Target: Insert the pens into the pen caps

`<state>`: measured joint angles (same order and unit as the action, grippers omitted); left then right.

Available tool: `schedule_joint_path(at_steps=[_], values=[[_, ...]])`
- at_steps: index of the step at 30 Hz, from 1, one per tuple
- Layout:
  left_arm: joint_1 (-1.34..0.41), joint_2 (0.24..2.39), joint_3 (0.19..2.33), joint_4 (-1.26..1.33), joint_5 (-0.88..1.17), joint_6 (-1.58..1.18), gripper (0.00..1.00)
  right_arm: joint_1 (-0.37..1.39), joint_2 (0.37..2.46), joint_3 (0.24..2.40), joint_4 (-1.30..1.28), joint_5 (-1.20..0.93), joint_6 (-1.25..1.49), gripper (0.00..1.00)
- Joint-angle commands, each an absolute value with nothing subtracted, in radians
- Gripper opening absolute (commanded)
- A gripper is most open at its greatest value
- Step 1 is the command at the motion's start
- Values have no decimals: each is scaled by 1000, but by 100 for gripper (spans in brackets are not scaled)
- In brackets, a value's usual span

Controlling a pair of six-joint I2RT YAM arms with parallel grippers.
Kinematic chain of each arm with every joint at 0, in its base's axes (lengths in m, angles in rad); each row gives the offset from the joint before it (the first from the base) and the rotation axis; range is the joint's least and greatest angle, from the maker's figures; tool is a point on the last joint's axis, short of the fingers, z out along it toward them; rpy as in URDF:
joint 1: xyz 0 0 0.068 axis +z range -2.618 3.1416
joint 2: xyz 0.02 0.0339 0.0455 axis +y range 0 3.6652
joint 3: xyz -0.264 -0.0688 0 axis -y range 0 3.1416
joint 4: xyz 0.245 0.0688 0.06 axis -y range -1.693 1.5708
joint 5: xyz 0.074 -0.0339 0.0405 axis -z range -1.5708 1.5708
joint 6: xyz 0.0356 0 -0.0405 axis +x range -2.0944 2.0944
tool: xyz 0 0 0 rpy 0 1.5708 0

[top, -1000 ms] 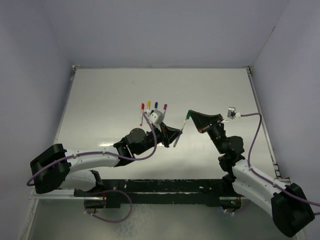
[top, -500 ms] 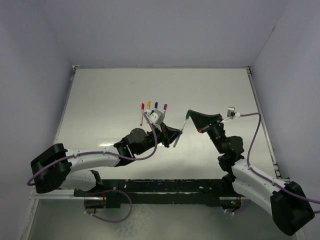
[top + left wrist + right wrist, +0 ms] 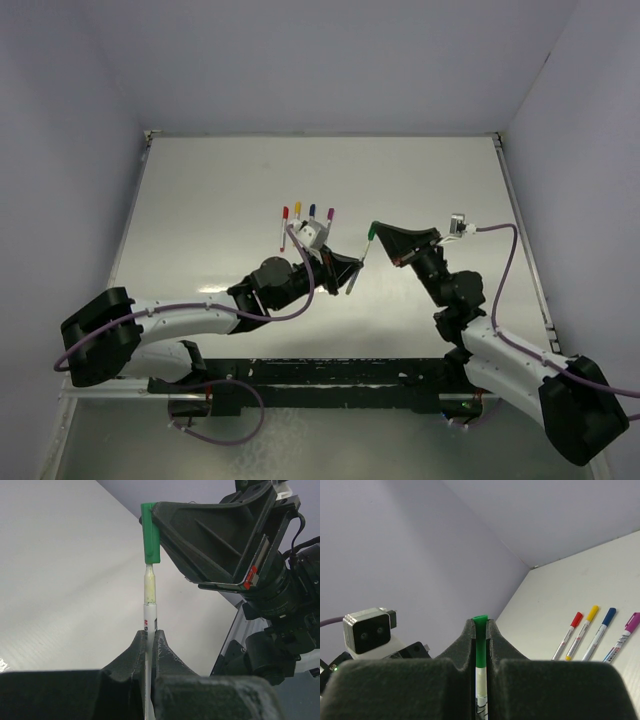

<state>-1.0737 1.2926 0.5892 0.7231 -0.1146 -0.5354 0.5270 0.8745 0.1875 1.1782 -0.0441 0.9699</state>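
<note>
My left gripper [image 3: 148, 636] is shut on a white pen [image 3: 149, 597] and holds it above the table; it also shows in the top view [image 3: 356, 270]. My right gripper [image 3: 480, 626] is shut on the green cap [image 3: 480, 640], seen too in the left wrist view [image 3: 150, 532] and the top view [image 3: 372, 230]. The pen's tip is inside the cap's open end. Several capped pens lie side by side on the table: red [image 3: 284, 222], yellow [image 3: 296, 214], blue [image 3: 312, 212] and purple [image 3: 330, 214]. They also show in the right wrist view, red [image 3: 569, 634] through purple [image 3: 625, 630].
The white table [image 3: 220, 190] is walled at the back and sides. A metal rail [image 3: 525, 240] runs along its right edge. Both arm bases sit on a black bar [image 3: 330, 385] at the near edge.
The right gripper with the green cap has shifted slightly left toward the pen. The left arm has hardly moved.
</note>
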Motion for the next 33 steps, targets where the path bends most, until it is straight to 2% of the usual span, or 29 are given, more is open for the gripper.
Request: schedule_joint_path(at_steps=[1, 12, 33], values=[[-1075, 1257, 585, 795, -149, -510, 0, 553, 899, 196, 1238, -70, 979, 0], [-1074, 1220, 572, 878, -211, -464, 0, 643, 1034, 182, 1270, -87, 961, 0], [-1069, 1166, 564, 931, -338, -397, 0, 690, 1082, 210, 1248, -142, 934, 0]])
